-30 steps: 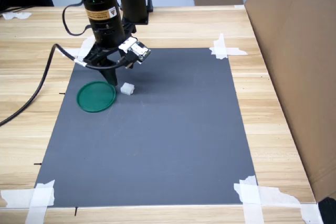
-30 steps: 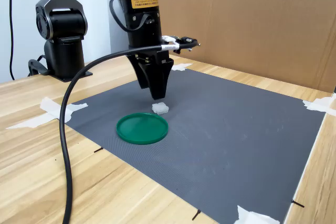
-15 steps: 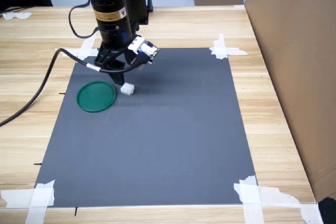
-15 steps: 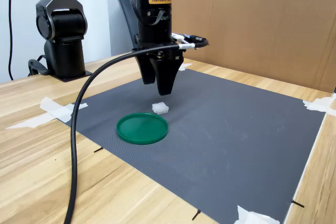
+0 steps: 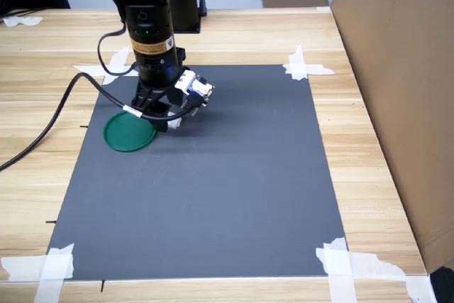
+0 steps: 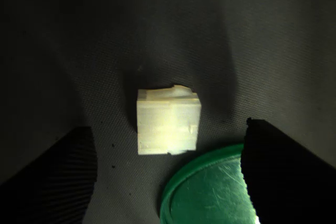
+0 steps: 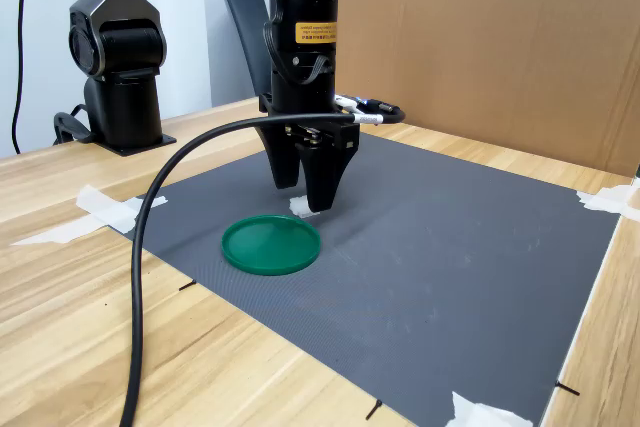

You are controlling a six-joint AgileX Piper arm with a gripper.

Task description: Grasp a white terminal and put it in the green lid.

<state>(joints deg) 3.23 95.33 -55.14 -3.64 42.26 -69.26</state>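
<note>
The white terminal (image 6: 168,127) is a small cream block lying on the grey mat, right beside the rim of the green lid (image 6: 210,190). My gripper (image 6: 168,148) is open and low over the mat, one dark finger on each side of the block with gaps between. In the first exterior view the gripper (image 5: 165,120) mostly hides the terminal, and the green lid (image 5: 130,131) lies flat just to its left. In the second exterior view the terminal (image 7: 299,207) peeks out between the fingers of the gripper (image 7: 303,195), behind the lid (image 7: 270,244).
The grey mat (image 5: 213,196) is taped to a wooden table with white tape strips (image 5: 305,65) at its corners. A cardboard wall (image 5: 397,69) stands along the first exterior view's right. A black cable (image 5: 42,133) trails from the arm over the table's left.
The gripper has moved from beside the lid to over the terminal and come down, so its open fingers now straddle the block. Terminal and lid have not moved.
</note>
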